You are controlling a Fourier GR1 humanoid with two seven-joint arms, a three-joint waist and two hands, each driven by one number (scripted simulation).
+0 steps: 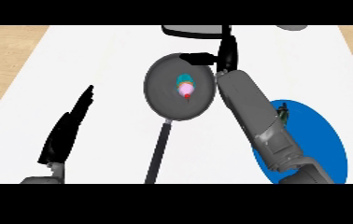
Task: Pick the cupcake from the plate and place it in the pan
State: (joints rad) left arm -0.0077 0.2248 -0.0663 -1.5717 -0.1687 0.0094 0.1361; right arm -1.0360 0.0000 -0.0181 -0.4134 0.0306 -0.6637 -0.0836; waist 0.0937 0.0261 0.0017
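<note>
Head view: where is the cupcake (185,88)?
— On its side in the middle of the pan (160,99), well apart from the blue plate (318,134). I judge the placing done.
— And the hands?
— The right hand (226,50) hangs by the pan's far rim, fingers spread and holding nothing. The left hand (69,125) rests at the left, fingers straight and together.
— Room to move?
— The right forearm runs along the pan's right rim, so lift before drawing off. Bare desk (103,55) lies to the left.

Right forearm (244,101): grey, boxy casing with jointed wrist segments. Left hand (67,127) and right hand (228,54): black, with slender tapered fingers.
</note>
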